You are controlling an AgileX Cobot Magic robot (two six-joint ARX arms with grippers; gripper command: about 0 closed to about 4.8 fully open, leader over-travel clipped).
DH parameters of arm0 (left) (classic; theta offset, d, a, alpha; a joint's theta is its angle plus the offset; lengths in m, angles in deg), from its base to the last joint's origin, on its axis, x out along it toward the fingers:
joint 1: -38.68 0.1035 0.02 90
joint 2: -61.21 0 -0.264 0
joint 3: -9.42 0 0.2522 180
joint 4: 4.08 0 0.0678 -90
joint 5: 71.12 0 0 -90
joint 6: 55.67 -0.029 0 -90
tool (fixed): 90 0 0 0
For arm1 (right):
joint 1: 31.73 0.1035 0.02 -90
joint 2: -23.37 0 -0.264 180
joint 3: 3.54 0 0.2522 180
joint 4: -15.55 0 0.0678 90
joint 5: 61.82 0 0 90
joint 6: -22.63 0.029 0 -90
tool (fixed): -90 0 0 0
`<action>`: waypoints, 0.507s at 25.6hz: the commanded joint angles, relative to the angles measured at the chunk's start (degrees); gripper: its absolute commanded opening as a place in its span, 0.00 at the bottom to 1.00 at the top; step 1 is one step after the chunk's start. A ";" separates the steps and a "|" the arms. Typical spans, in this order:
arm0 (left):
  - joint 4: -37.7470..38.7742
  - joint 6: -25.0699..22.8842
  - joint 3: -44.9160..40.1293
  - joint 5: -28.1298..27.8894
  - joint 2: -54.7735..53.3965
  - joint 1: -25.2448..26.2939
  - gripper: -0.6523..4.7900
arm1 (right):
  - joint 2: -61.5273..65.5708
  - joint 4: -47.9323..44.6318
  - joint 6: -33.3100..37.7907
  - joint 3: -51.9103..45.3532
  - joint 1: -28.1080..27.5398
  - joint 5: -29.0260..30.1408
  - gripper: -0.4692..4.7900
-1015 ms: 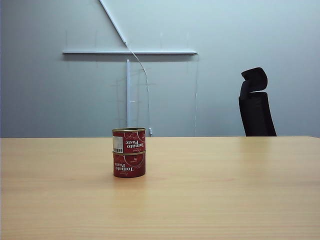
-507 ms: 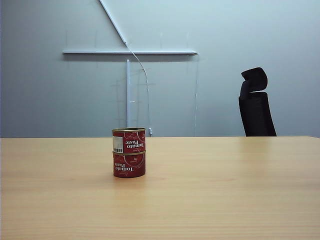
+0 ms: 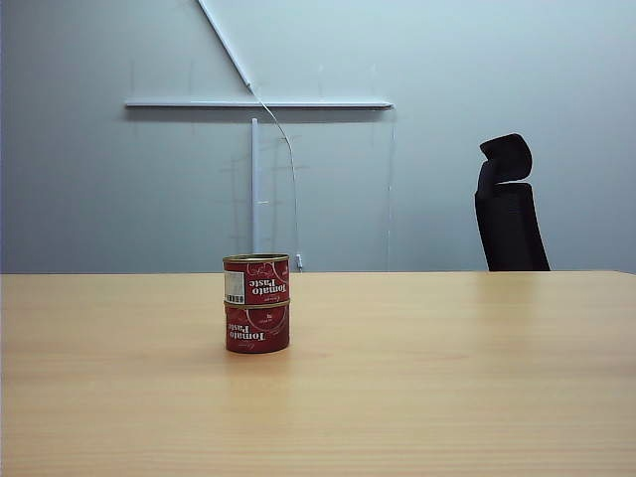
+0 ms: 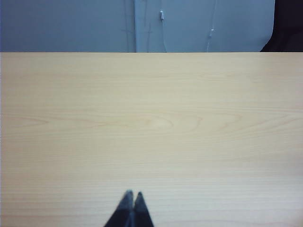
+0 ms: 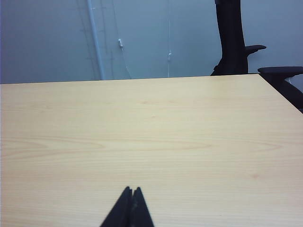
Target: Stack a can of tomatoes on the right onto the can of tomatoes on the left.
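Right gripper [image 5: 131, 190]: its two dark fingertips meet in a closed point with nothing between them, held low over bare wood. Left gripper [image 4: 132, 194]: likewise pressed together and empty, above its own stretch of the table [image 3: 447, 378]. Neither arm appears in the exterior view, and neither wrist view shows a can, so both grippers are judged to be drawn back to the near side of the table, well apart from the stack; how far cannot be told.

The landmark is the lower can [image 3: 257, 329], which stands upright on the table, left of the middle in the exterior view. The upper can [image 3: 256, 279] sits squarely on top of it, rims touching and sides in line, its label upside down and facing the camera. Both are red tomato tins. No other can stands anywhere to the right of the lower can; that part of the table holds nothing visible.

Behind the lower can, beyond the far table edge, a thin white pole [image 3: 254, 189] rises against the grey wall. Far to the right of the lower can, also behind the table, stands a black chair [image 3: 509, 204].

Judged from this layout, the stacking is complete: the cans need no support, which is why both grippers are closed and withdrawn.
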State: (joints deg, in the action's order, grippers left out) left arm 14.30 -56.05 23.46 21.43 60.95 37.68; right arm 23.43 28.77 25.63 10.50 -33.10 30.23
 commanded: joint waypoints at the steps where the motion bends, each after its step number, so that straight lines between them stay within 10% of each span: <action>1: -0.42 -0.02 0.24 0.09 -0.11 -0.04 0.11 | -0.11 -1.44 -0.07 -0.22 -0.04 0.17 0.07; 13: -0.42 -0.02 0.24 0.09 -0.11 -0.04 0.11 | -0.11 -4.35 -0.04 -0.22 -0.11 -0.98 0.07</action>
State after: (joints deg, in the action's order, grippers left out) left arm 14.30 -56.07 23.48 21.43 60.95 37.68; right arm 23.43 25.69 25.65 10.50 -33.12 29.51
